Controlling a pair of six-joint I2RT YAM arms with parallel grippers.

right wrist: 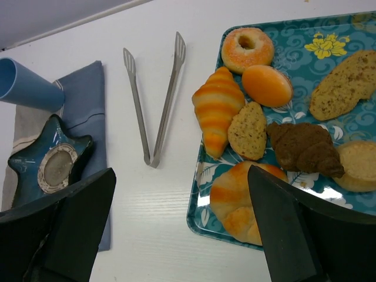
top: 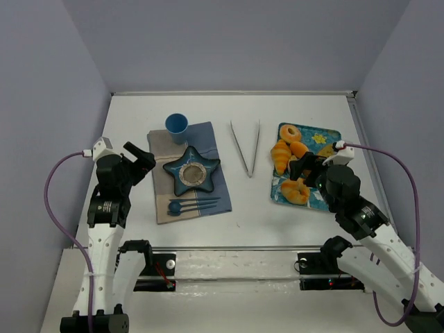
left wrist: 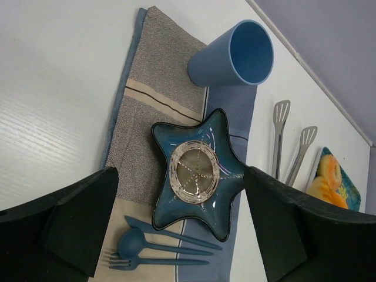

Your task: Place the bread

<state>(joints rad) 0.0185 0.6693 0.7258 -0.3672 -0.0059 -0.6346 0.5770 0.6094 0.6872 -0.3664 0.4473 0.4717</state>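
My right tool (right wrist: 179, 235) hung over the near-left part of the teal flower-patterned tray (right wrist: 294, 56), fingers wide apart, nothing between them. My left tool (left wrist: 176, 235) was also spread and empty, parked left of the grey-and-blue cloth placemat (left wrist: 147, 64), above the bare white worktop.

Step in hand, as I judged it: reach before the pick, with nothing grasped yet.

The bread, a golden-orange ridged croissant (right wrist: 216, 108), lay on the tray's left side, its near tip right at the tray's left edge. A seeded tan bread slice (right wrist: 247, 130) touched its right flank. The round orange bun (right wrist: 267, 85) sat just beside its far end, and the sugared ring donut (right wrist: 247, 47) was beyond that. A dark brown croissant (right wrist: 305, 147) lay further right, apart from it.

Next move probably called for dropping the right tool down and forward, with the jaws across the croissant's narrow width. One finger had to slip in on the slice side without dragging the slice or the bun.

Likely target, my guess: the dark blue star-shaped plate (top: 192, 173) on the placemat, well to the left, past the steel tongs (top: 246, 149) lying on the white worktop (top: 312, 111) between. The light blue cup (top: 176, 125) stood beyond the plate.
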